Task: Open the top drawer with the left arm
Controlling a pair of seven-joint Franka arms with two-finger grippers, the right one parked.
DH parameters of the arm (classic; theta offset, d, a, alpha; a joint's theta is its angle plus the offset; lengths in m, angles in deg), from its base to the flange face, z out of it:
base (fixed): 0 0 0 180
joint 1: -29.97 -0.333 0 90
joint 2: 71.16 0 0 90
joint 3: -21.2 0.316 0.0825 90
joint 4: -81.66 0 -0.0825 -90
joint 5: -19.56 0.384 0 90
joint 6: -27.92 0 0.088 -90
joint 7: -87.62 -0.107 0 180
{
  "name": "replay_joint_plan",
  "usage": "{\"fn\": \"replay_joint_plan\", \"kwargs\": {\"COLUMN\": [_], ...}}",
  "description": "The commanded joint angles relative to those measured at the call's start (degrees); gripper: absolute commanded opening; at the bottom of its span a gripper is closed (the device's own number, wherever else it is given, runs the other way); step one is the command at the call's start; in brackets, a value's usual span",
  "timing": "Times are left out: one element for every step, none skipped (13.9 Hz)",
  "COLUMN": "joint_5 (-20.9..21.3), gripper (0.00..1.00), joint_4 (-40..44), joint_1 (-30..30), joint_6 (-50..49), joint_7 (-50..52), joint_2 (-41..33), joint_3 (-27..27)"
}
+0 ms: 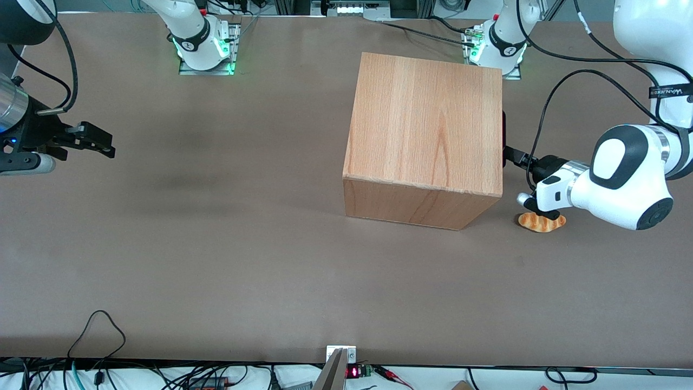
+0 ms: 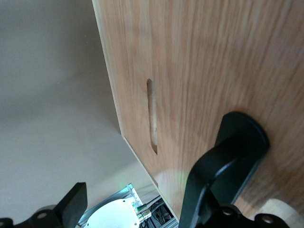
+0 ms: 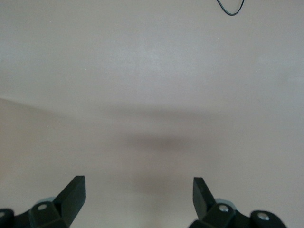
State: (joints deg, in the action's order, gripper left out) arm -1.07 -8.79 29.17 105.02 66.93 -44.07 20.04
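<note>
Wooden cabinet [image 1: 427,135], gripper [image 1: 509,156] alongside

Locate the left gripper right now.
Front view: the left gripper is at the cabinet's side facing the working arm's end, above a small bread roll on the table.

The front view looks down steeply from above the table's [image 1: 227,260] near edge, taking in the whole brown top, the wooden cabinet [image 1: 427,130] and both arm bases. The left wrist view sits close against the cabinet [image 2: 213,71], looking along its wood face past the gripper [image 2: 137,199], whose fingers stand apart; both views share that cabinet. The right wrist view faces straight down at bare table [image 3: 152,85], fairly near.
</note>
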Motion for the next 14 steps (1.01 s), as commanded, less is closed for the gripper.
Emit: {"fn": "replay_joint_plan", "kwargs": {"joint_5": [-0.37,-0.19,-0.10,0.16,1.20,2.08,2.09,2.09,2.09,2.18,2.44,3.92,4.90,4.99], "gripper": [1.00,1.00,1.00,1.00,1.00,1.00,1.00,1.00,1.00,1.00,1.00,1.00,1.00,1.00], "joint_4": [-0.52,-0.43,-0.43,-0.43,-0.34,-0.34,-0.34,-0.34,-0.25,-0.25,-0.17,0.27,0.45,0.54], "joint_1": [0.00,0.00,-0.08,-0.34,-0.43,-0.44,-0.70,-0.96,-1.14,-1.66,-1.93,-2.36,-2.72,-3.42], "joint_6": [2.18,2.62,2.88,2.97,3.23,3.93,4.11,4.20,4.20,4.20,4.29,4.29,4.29,4.47], "joint_7": [-1.37,-1.37,-1.37,-1.37,-1.45,-1.98,-3.20,-3.73,-3.83,-4.18,-4.18,-4.18,-4.27,-4.27], "joint_2": [0.34,0.34,0.34,0.43,0.43,0.34,0.34,0.34,0.34,0.34,0.43,0.34,0.34,0.25], "joint_3": [0.54,0.54,0.63,0.63,0.63,0.63,0.63,0.63,0.80,0.81,0.89,0.81,0.81,0.89]}}
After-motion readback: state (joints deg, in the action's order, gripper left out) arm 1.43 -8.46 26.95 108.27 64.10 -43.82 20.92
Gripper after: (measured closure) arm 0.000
